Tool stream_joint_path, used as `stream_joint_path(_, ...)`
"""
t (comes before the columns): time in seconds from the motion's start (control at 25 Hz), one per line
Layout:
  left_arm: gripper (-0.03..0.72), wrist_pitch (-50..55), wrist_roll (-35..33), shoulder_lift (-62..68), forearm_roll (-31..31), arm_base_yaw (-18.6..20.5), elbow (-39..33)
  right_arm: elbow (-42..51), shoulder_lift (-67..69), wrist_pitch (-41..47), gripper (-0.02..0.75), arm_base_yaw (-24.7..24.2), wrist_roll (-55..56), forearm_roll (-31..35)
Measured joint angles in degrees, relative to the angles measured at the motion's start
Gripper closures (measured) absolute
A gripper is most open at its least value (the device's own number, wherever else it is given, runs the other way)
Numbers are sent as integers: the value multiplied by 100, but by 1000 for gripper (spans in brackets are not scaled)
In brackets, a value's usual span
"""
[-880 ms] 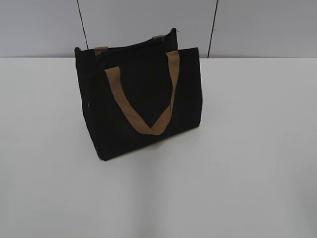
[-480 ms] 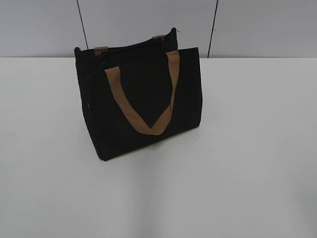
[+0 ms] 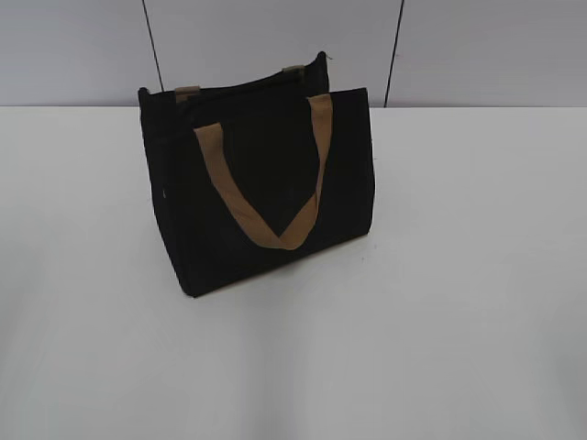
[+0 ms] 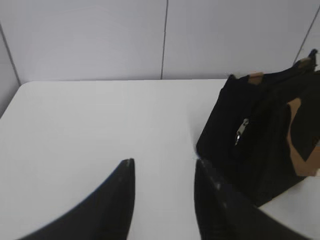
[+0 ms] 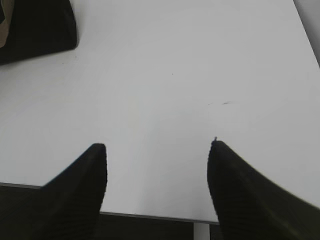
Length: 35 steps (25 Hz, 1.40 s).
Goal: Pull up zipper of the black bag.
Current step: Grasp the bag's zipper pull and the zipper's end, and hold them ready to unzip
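Observation:
The black bag (image 3: 261,183) stands upright on the white table, with a tan strap handle (image 3: 266,183) hanging down its front. In the left wrist view the black bag (image 4: 265,135) is at the right, and the small silvery zipper pull tab (image 4: 242,131) hangs on its narrow end face. My left gripper (image 4: 164,165) is open and empty, over the table just left of the bag. My right gripper (image 5: 157,147) is open and empty above the table's near edge, with a corner of the black bag (image 5: 40,25) at the upper left. Neither gripper shows in the exterior view.
The white table (image 3: 459,275) spreads around the bag. A grey panelled wall (image 3: 275,37) stands behind it. The table's front edge (image 5: 150,216) shows below my right gripper.

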<state>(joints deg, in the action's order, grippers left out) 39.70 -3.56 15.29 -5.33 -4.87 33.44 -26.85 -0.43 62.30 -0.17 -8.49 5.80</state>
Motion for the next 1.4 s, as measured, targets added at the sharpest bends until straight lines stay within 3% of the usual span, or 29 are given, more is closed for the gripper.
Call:
stream_joint_path(0.2, 306, -1775, -851, 976, -1131, -167, -516, 0, 0, 0, 255, 0, 0, 0)
stream_joint_path(0.36, 275, -2958, -1040, 1794, -1353, -449, -1014, 0, 0, 0, 255, 0, 0, 0)
stream_joint_path(0.52, 270, -4025, -1065, 2715, -1451, -1023, -1300, 0, 0, 0, 255, 0, 0, 0)
stream_joint_path(0.64, 267, -4951, -1077, 3654, -1399, -1527, -1329, 0, 0, 0, 255, 0, 0, 0)
stream_joint_path(0.84, 266, -6396, -1077, 4891, -1356, -1973, -1329, 0, 0, 0, 255, 0, 0, 10)
stream_joint_path(1.24, 266, -8847, 40, 7353, -80, -2043, -1329, 0, 0, 0, 255, 0, 0, 10)
stream_joint_path(1.4, 266, -9468, 390, 8139, 166, -2043, -1323, 0, 0, 0, 255, 0, 0, 10)
